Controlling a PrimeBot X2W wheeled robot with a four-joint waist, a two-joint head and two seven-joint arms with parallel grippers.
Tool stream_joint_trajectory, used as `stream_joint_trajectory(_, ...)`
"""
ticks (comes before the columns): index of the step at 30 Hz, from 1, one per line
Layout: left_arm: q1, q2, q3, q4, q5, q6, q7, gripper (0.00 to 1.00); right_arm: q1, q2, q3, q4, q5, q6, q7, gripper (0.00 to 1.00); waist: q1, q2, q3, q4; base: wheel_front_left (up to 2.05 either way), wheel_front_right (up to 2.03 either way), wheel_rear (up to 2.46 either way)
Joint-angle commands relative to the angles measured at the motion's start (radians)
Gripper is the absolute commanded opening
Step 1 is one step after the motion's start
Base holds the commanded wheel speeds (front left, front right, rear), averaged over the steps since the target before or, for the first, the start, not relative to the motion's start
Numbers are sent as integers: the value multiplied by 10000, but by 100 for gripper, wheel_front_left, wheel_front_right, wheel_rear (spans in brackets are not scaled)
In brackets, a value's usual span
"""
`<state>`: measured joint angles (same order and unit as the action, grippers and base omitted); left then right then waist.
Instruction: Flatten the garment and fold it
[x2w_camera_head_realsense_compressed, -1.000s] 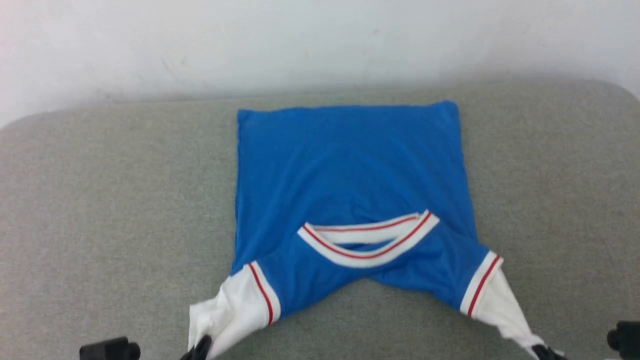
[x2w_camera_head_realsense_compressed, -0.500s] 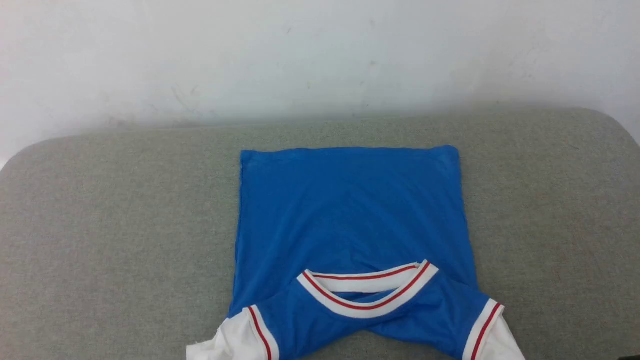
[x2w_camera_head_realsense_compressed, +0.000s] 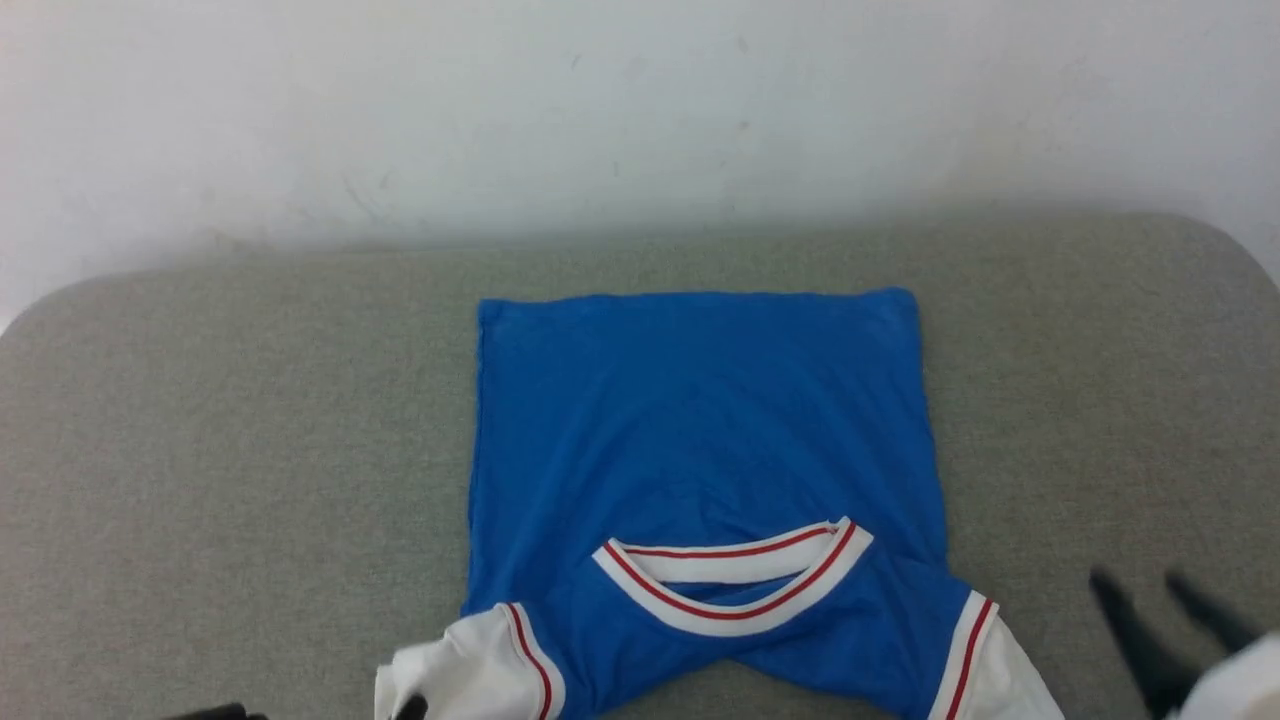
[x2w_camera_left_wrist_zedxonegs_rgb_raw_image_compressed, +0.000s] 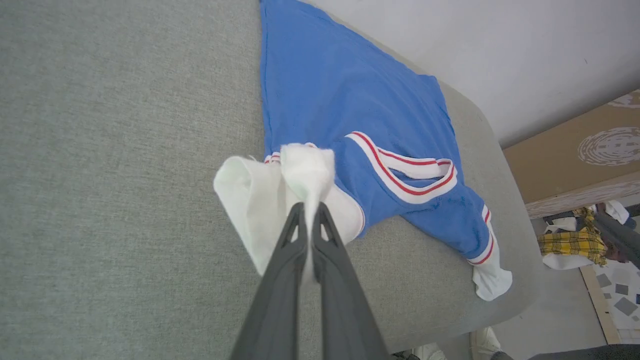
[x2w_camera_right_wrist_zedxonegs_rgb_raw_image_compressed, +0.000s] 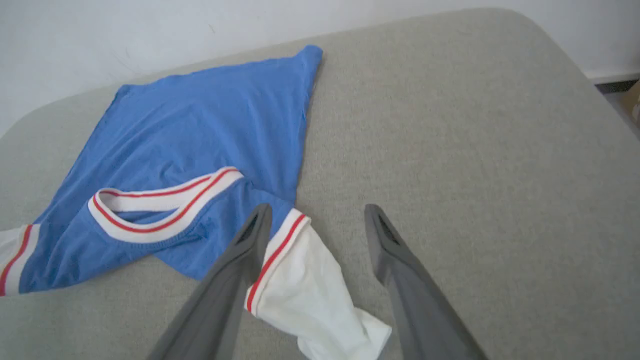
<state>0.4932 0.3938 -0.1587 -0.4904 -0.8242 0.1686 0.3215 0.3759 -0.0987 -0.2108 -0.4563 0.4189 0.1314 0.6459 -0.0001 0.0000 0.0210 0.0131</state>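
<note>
- Head view has the shirt lying on the grey cushion, hem toward the wall and collar toward the robot; the blue body is flat, but the shoulder line under the collar sags into a pucker
- Left gripper: jaws pinched tight on the bunched white left sleeve, which is held up off the cushion
- Right gripper: jaws wide apart and holding nothing; the right sleeve lies on the cushion beneath them with its end crumpled
- Step in hand, as I judge it: spreading the sleeves so the top of the shirt lies flat before any fold
- To do it well, draw the left sleeve out sideways until the pucker smooths out, lower it until the cloth rests on the cushion, and only then open the jaws
- Keep the pull gentle: thin jersey would probably slide, and a hard tug could drag the body askew and ruck the hem
- The right sleeve likely wants a fresh pinch near its end and an outward pull, so that both sleeves match
- No lettering shows, so I cannot tell which face is up
</note>
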Motion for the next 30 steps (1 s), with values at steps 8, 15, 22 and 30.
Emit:
stream_joint_trajectory(8, -1313, -178, -339, -453, 642, -242, -458, 0, -4769, -90, 24, 382, -1253, -7, -171, 100, 1, 0, 1690, 502, 0, 0, 0)
stream_joint_trajectory(15, -2141, -251, -706, -584, 932, -491, -519, 0, -7403, -70, -97, 2004, -2026, -7, 373, 100, 1, 0, 2817, 1049, 0, 0, 0)
stream_joint_trajectory(22, -2963, -403, -1098, -553, 1183, -713, -563, 0, -9364, -417, -553, 4192, -3268, -7, 881, 100, 1, 0, 3950, 1719, 0, 0, 0)
stream_joint_trajectory(30, -3644, -624, -1478, -507, 1408, -910, -692, 0, -10224, -883, -800, 5484, -3840, -7, 1419, 100, 1, 0, 4960, 2305, 0, 0, 0)
